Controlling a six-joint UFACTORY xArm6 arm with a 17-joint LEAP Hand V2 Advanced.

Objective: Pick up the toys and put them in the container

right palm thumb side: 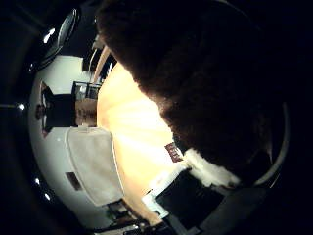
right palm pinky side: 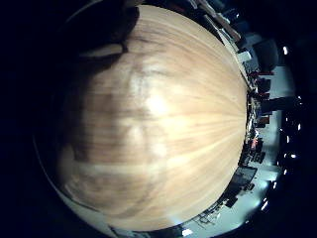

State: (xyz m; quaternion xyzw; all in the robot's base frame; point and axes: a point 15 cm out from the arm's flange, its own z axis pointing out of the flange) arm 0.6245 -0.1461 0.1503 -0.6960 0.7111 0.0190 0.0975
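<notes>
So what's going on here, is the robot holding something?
It looks that way. A dark brown furry toy fills much of the thumb side palm view, so it sits right against the robot's palm, above a light wooden table. The other palm view shows mostly tabletop. Beside the toy, a white-edged box with a dark inside rests on the table; it may be the container. Whether the fingers are closed on the toy cannot be seen.

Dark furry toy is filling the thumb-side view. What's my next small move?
Probably lift a little and check the hold. The furry toy sits tight against the palm, over the wooden table. A white-edged box that may be the container shows beside the toy, but carrying it anywhere before that check seems premature.
</notes>
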